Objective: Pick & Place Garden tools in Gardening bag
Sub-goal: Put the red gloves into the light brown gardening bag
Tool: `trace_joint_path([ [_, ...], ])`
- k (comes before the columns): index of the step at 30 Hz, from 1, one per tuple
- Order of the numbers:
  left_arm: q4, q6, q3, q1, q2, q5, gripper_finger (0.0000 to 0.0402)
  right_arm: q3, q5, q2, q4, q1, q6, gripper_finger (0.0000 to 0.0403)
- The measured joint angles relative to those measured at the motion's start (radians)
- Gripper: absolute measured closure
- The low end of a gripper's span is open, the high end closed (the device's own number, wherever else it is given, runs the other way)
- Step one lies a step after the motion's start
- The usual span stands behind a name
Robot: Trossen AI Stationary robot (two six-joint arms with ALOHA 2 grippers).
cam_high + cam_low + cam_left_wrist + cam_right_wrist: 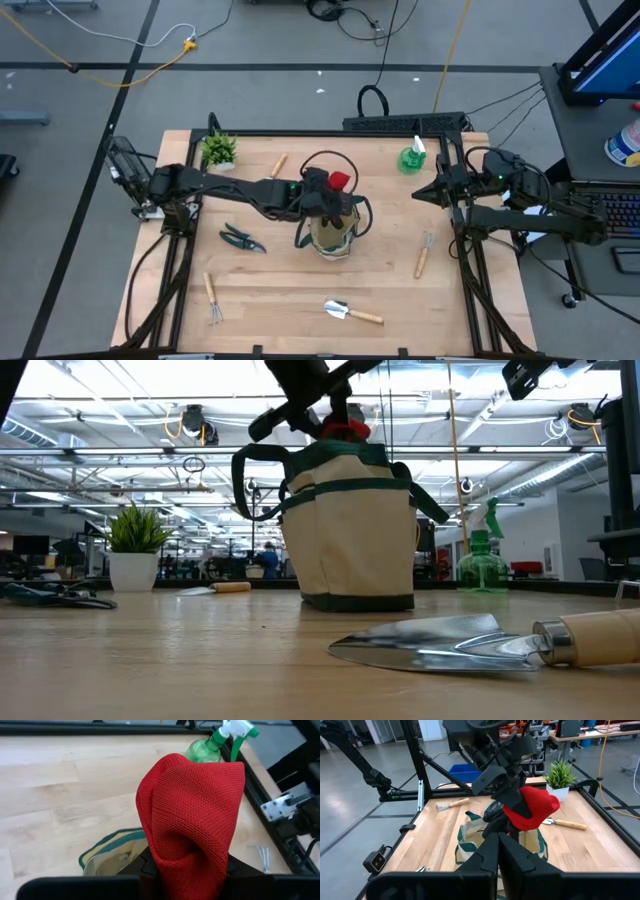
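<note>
The beige gardening bag (335, 238) stands upright at the table's middle. My left gripper (332, 192) reaches over it from the left, shut on a red glove (341, 180), which the low view shows just above the bag's rim (345, 448). Lying on the table are dark shears (243, 238), a fork (212, 298), a trowel (352, 313), a second fork (424, 255) and a wooden-handled tool (279, 165). The green spray bottle (412, 157) stands at the far right. My right gripper (500, 851) waits shut, raised at the right edge. My left gripper pinches the bunched red fabric of the glove (190, 855) between its two fingers; the glove itself hides the exact spot. The fingers slant down from the table's left. The glove (532, 807) sticks out past the fingertips, lifted over the bag's open top.
A small potted plant (218, 150) stands at the far left corner. Dark frame rails (470, 270) run along the table's left and right sides. Bare wood lies between the bag and the near edge, apart from the trowel.
</note>
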Motion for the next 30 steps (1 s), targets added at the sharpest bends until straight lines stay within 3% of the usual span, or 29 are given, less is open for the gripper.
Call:
trace_joint_path([
  [14, -0.007, -0.028, 0.001, -0.031, 0.020, -0.086, 0.0324, 0.000, 0.000, 0.000, 0.001, 0.000, -0.010, 0.0402],
  [21, 0.023, -0.033, -0.001, -0.043, 0.097, -0.067, 0.0324, 0.000, 0.001, 0.000, 0.001, 0.000, -0.008, 0.0402],
  [30, 0.024, -0.045, -0.001, -0.049, 0.097, -0.017, 0.0324, 0.000, 0.001, 0.000, 0.001, 0.000, 0.001, 0.0402],
])
